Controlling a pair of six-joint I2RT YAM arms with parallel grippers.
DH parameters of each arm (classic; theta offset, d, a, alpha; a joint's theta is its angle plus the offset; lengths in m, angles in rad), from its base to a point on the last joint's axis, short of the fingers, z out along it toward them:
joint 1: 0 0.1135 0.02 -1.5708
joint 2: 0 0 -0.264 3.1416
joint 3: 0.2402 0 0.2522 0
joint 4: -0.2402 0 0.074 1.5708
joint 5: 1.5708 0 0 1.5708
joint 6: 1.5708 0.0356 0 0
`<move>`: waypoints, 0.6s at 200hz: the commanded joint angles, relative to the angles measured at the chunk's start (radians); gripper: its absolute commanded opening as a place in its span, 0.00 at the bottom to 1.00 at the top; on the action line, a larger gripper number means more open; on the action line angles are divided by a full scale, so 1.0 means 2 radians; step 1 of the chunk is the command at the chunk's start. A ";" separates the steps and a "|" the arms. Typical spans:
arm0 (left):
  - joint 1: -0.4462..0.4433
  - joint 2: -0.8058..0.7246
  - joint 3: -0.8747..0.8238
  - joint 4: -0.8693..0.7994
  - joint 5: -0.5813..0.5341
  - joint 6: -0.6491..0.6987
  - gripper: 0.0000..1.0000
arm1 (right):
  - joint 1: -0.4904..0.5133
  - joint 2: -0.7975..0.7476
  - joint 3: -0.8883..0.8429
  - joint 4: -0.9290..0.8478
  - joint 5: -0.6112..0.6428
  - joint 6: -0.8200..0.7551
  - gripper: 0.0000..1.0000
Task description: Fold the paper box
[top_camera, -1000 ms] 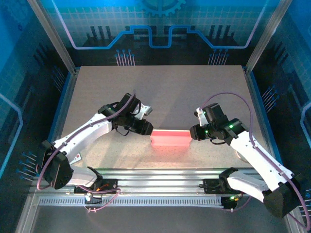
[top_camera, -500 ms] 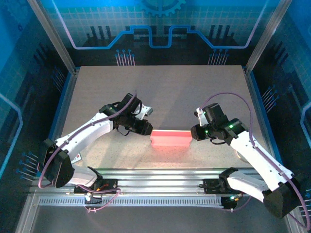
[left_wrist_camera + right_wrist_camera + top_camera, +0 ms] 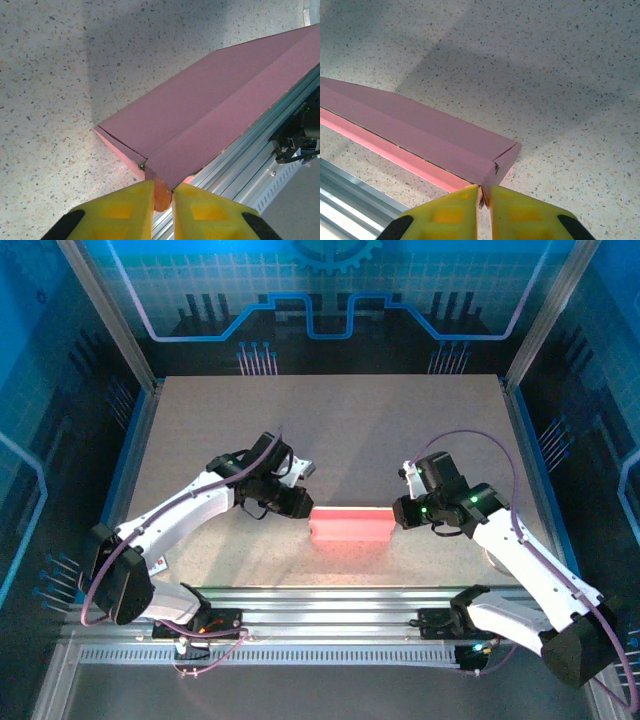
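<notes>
- Pink card, shaped into a slim rectangular form: the paper box [image 3: 350, 526] is held lengthwise from left to right above the speckled surface [image 3: 330, 430], towards the near side, just beyond the metal rail [image 3: 340, 602].
- The left hand [image 3: 302, 505] meets the box's left end. In its wrist view the yellow fingers [image 3: 125, 210] are pinched almost together on a small pink tab at that end's corner.
- The right hand [image 3: 398, 512] mirrors it at the right end. Its fingers [image 3: 520, 212] are drawn nearly together, with a thin edge of card at the end corner caught between them.
- Gripping both ends at once probably stops the light body from tilting or springing open while the end flaps are worked.
- The long folds look done. The left end shows a slight gap along its seam and the right corner looks a little crumpled, so closing the ends seems to be the step in hand.
- Such thin card could crease or tear if either pinch pulls unevenly.
</notes>
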 commanded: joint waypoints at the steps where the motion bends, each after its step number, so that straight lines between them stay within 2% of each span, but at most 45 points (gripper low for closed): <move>1: -0.003 0.006 0.017 -0.001 0.018 -0.018 0.15 | -0.006 0.001 0.014 0.005 -0.012 0.004 0.14; 44: -0.003 0.004 0.009 0.018 0.034 -0.044 0.14 | -0.006 -0.002 0.011 0.008 -0.023 0.010 0.12; 120: -0.012 0.004 -0.006 0.032 0.032 -0.059 0.13 | -0.006 -0.005 0.001 0.013 -0.036 0.023 0.10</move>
